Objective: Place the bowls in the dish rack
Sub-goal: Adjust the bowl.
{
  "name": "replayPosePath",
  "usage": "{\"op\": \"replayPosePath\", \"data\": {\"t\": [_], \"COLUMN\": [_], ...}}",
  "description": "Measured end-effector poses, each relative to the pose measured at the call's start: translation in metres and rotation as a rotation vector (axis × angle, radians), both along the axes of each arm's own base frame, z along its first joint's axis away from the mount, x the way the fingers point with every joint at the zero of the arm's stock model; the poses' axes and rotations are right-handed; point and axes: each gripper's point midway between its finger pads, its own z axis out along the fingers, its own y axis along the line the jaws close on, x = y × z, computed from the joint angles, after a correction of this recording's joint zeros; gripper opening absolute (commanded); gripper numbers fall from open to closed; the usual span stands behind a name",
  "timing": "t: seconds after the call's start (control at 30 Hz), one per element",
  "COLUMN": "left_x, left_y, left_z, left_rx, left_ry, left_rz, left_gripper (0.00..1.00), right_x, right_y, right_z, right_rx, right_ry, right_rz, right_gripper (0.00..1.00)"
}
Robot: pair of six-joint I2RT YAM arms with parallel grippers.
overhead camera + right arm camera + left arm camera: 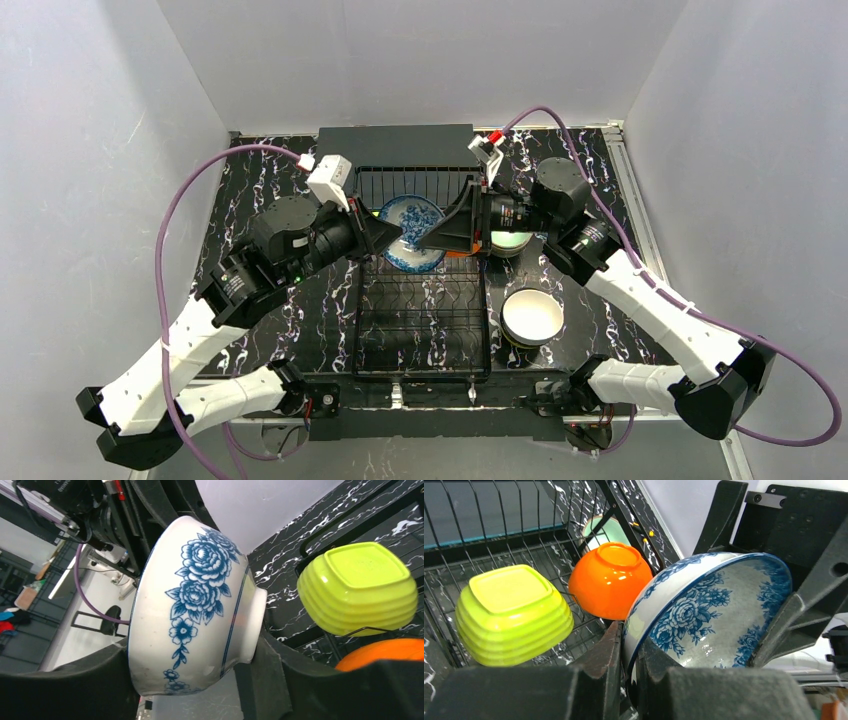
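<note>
A blue-white patterned bowl (412, 233) hangs on its side over the back of the black wire dish rack (420, 340). My left gripper (634, 650) is shut on its rim, one finger inside and one outside. From the opposite side my right gripper (195, 645) spans the same bowl (195, 595), one finger against the rim and the other against the foot. In the rack's back tier a lime green bowl (511, 612) and an orange bowl (610, 580) lie upside down. A mint bowl (606, 530) shows to their right.
On the marbled table right of the rack stand a white bowl (532, 315) and, farther back, a pale green bowl (510, 242) half hidden by my right arm. A flat dark grey box (395, 140) lies behind the rack. Grey walls close in the sides.
</note>
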Motion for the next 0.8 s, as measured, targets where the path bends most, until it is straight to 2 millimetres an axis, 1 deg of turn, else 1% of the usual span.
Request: {"op": "replayPosePath", "data": {"t": [0.07,0.1,0.27,0.37,0.43,0.5,0.67,0.8], "left_x": [-0.001,-0.001,0.000,0.000,0.001,0.003,0.001,-0.002], "left_y": [0.000,0.000,0.000,0.001,0.003,0.004,0.007,0.010], "left_z": [0.002,0.002,-0.001,-0.002,-0.004,-0.005,-0.009,-0.007], "left_rx": [0.000,0.002,0.012,0.013,0.018,0.020,0.023,0.016], "left_ry": [-0.009,-0.008,-0.002,0.000,0.004,0.005,0.009,0.002], "left_rz": [-0.002,-0.003,-0.003,0.001,0.013,0.022,0.026,0.028], "left_gripper": [0.00,0.03,0.14,0.27,0.38,0.46,0.57,0.70], "right_x": [0.005,0.005,0.006,0.006,0.006,0.007,0.010,0.012], "right_y": [0.000,0.000,0.000,0.000,0.000,-0.001,-0.007,-0.010], "right_z": [-0.001,-0.002,-0.007,-0.010,-0.013,-0.015,-0.023,-0.027], "right_rx": [-0.004,-0.007,-0.024,-0.034,-0.044,-0.055,-0.094,-0.116], "right_ry": [0.014,0.010,0.008,-0.001,-0.010,-0.016,-0.029,-0.038], "right_rz": [-0.024,-0.027,-0.033,-0.032,-0.036,-0.048,-0.091,-0.116], "right_gripper": [0.10,0.01,0.01,0.01,0.01,0.01,0.01,0.01]}}
